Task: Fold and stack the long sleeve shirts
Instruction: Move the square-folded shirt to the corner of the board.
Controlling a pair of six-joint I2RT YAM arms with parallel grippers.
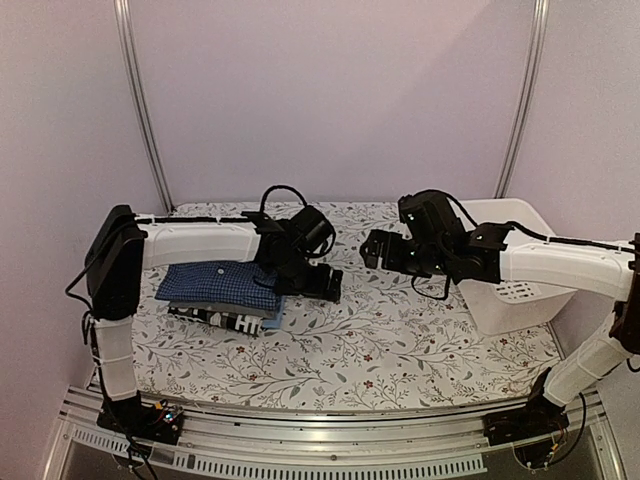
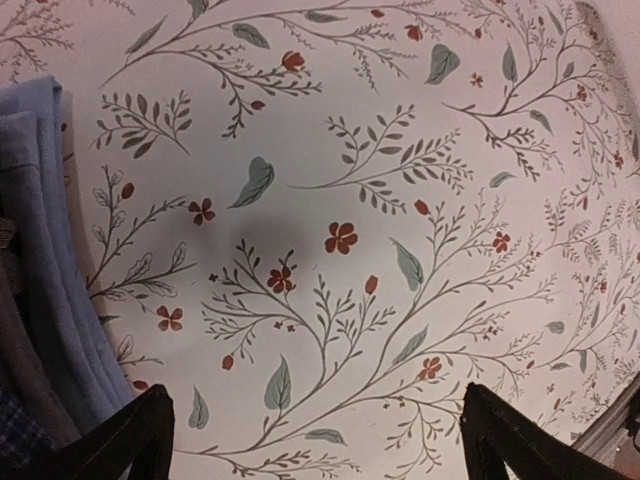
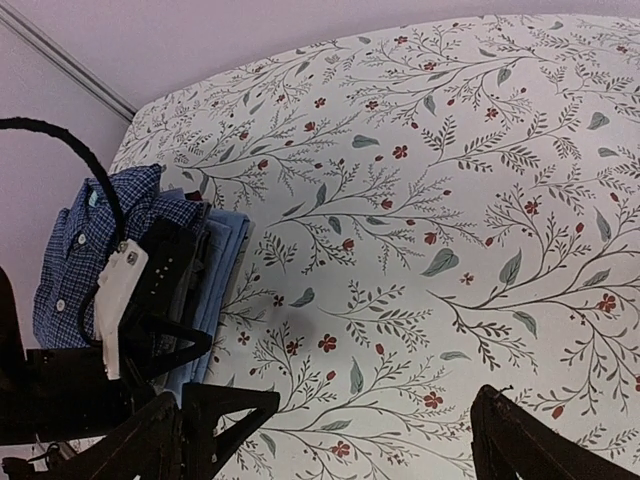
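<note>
Taking 12 o'clock as straight away from the arm bases, the nearest stretch of the flowered table (image 1: pixel 400 350) carried no cloth, and the work looked finished or close to it. The shirts (image 1: pixel 218 295) sat in 1 squared stack on the left half of the table. The dark blue check shirt (image 1: pixel 210 278) was folded on top, collar and white buttons up, with the edges of a light blue shirt (image 2: pixel 45 250) and a dark striped shirt (image 1: pixel 228 322) showing beneath it. No loose shirt showed on the table, so what remained, as far as could be judged, was at most whatever might lie in the white basket (image 1: pixel 520 290). The left gripper (image 1: pixel 330 283) hung low just at 3 o'clock of the stack, its 2 fingers (image 2: pixel 130 440) spread wide with only bare tablecloth between them in the left wrist view. The stack's folded edge lay outside the jaws, beside 1 finger; whether it touched could not be told. A little farther, at about 2 o'clock from the stack and well apart from it, the right gripper (image 1: pixel 372 250) hovered above the middle of the table. Its jaws were likewise wide apart, holding nothing, and pointed toward 9 o'clock. The basket stood beyond it at 3 o'clock; no cloth showed over its rim, though its floor was not fully visible.
</note>
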